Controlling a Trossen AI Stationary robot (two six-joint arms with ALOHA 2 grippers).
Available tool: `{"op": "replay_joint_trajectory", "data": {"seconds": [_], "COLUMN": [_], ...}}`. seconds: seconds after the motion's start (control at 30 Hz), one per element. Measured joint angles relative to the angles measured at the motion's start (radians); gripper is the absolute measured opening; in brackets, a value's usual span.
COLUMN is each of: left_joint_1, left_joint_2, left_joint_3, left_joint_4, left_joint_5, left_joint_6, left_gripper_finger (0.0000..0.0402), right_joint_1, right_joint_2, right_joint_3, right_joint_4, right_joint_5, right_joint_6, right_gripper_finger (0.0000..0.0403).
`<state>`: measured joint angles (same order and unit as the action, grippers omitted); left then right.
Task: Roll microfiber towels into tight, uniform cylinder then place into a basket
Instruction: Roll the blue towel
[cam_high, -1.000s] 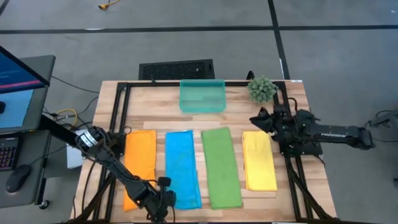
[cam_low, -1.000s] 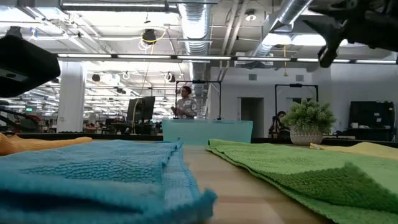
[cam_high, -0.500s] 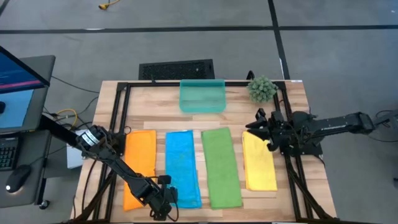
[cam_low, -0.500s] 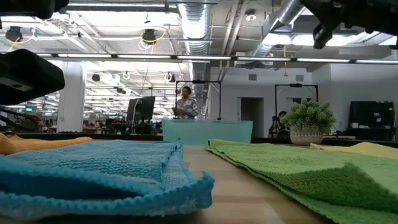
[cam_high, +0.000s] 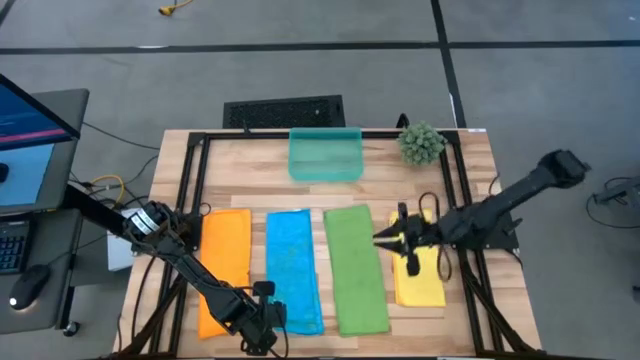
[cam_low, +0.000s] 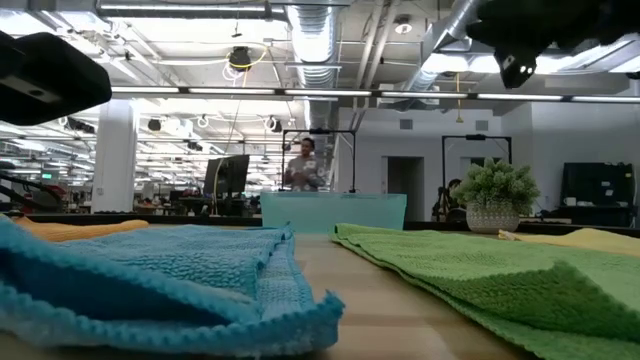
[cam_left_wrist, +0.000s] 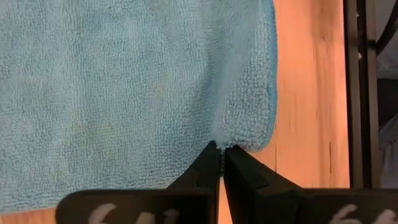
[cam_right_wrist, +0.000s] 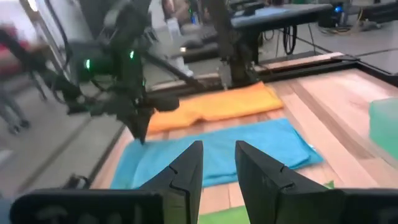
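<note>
Four towels lie flat side by side on the table: orange (cam_high: 224, 265), blue (cam_high: 293, 268), green (cam_high: 354, 268) and yellow (cam_high: 418, 270). The teal basket (cam_high: 325, 155) stands at the far edge. My left gripper (cam_high: 266, 317) is shut on the blue towel (cam_left_wrist: 124, 93) at its near left corner. My right gripper (cam_high: 383, 240) is open and empty, above the gap between the green and yellow towels. In the right wrist view (cam_right_wrist: 217, 163) it looks toward the blue and orange towels. My left gripper pinches the blue towel's edge (cam_left_wrist: 227, 138) between its two fingers, right beside the near left corner. The fingers come from above, pointing down. That corner (cam_low: 30, 250) is raised a little off the table, and the rest of the towel lies flat.
A spiky green plant ball (cam_high: 421, 143) in a pot stands at the far right corner. A black frame rail (cam_high: 195, 190) runs around the tabletop. Bare wood (cam_high: 250, 170) lies between the towels and the basket. A person (cam_low: 303, 165) stands far behind the table.
My right gripper has gone from beside the plant toward the table's left and near edge, out over the yellow towel to the green towel's right edge. My left gripper has raised the blue towel's near left corner slightly; the rest of the towel stays flat.
</note>
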<state>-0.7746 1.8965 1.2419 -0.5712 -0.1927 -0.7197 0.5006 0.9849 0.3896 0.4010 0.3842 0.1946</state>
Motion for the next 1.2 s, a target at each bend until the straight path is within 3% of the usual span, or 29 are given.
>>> {"op": "replay_joint_trajectory", "data": {"seconds": [0.3, 0.53, 0.73, 1.2], "left_joint_1": [-0.001, -0.018, -0.03, -0.057], "left_joint_2": [0.0, 0.0, 0.0, 0.0], "left_joint_3": [0.0, 0.0, 0.0, 0.0], "left_joint_4": [0.003, 0.002, 0.0, -0.035], "left_joint_5": [-0.049, -0.078, -0.131, -0.208], "left_joint_6": [-0.109, -0.183, -0.24, -0.46], "left_gripper_finger": [0.0, 0.0, 0.0, 0.0], "right_joint_1": [0.126, 0.127, 0.127, 0.126], "right_joint_2": [0.313, 0.495, 0.658, 0.905], "right_joint_3": [0.168, 0.268, 0.384, 0.588], "right_joint_4": [-0.004, -0.004, -0.005, -0.006], "right_joint_5": [0.017, 0.014, 0.003, -0.07], "right_joint_6": [-0.174, -0.144, -0.239, -0.284], "right_gripper_finger": [0.0117, 0.0118, 0.0118, 0.0118]}}
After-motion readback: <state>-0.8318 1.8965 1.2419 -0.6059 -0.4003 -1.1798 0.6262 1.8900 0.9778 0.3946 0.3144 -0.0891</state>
